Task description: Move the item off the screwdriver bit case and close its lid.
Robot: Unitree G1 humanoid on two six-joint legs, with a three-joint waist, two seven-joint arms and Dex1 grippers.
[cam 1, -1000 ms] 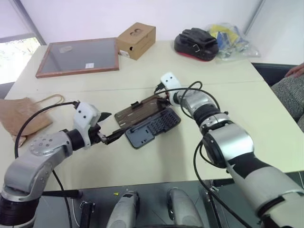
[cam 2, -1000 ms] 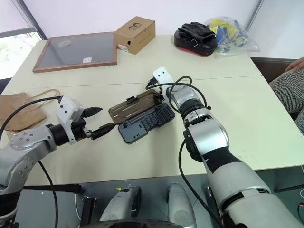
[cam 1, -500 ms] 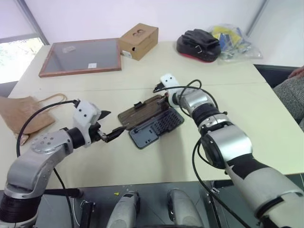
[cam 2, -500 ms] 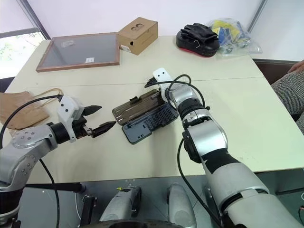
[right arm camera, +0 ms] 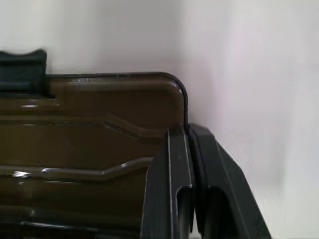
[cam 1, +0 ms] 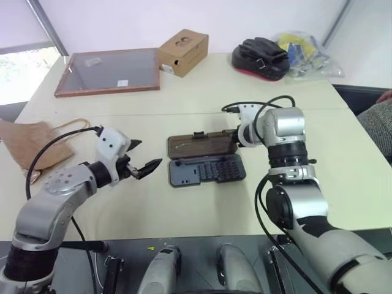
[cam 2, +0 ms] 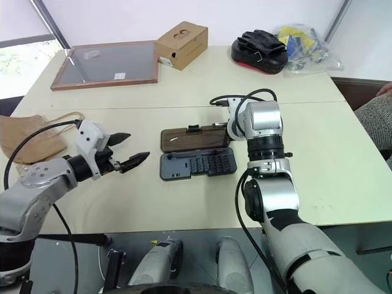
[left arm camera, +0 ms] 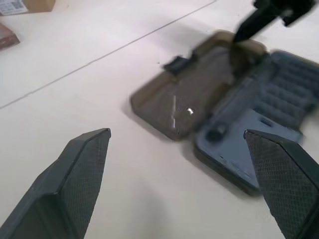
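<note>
Nearest the robot, the left gripper (cam 2: 130, 152) hovers well above the cream table (cam 2: 343, 159), its two black fingers spread wide and pointing toward the screwdriver bit case (cam 2: 197, 164), with bare tabletop between the tips and the case. In the left wrist view the case lies ahead between the two spread fingers (left arm camera: 75, 172), apart from both.

The case sits open and flat at the middle of the table: the dark grey tray with its rows of bit slots on the near side, and the lid (cam 2: 195, 138), a translucent smoky-brown flap, folded back flat on the far side. A small black latch (cam 2: 193, 128) sticks out from the lid's far edge.

The right gripper (cam 1: 234, 133) is at the lid's right end, pointing steeply downward. Its fingers (right arm camera: 172, 189) are pressed together, and in the right wrist view their tips sit at the lid's rounded corner; they pinch the lid's edge.

The brown paper bag (cam 2: 27, 136) lies crumpled at the table's left edge, off the case and well apart from it, its thin tan loop handles toward the middle.

Farther back lie a wood-framed glass panel (cam 2: 109, 62), a brown cardboard box (cam 2: 182, 43), a black-and-red pouch (cam 2: 260, 50) and a clear plastic bag with blue and yellow contents (cam 2: 304, 40).
</note>
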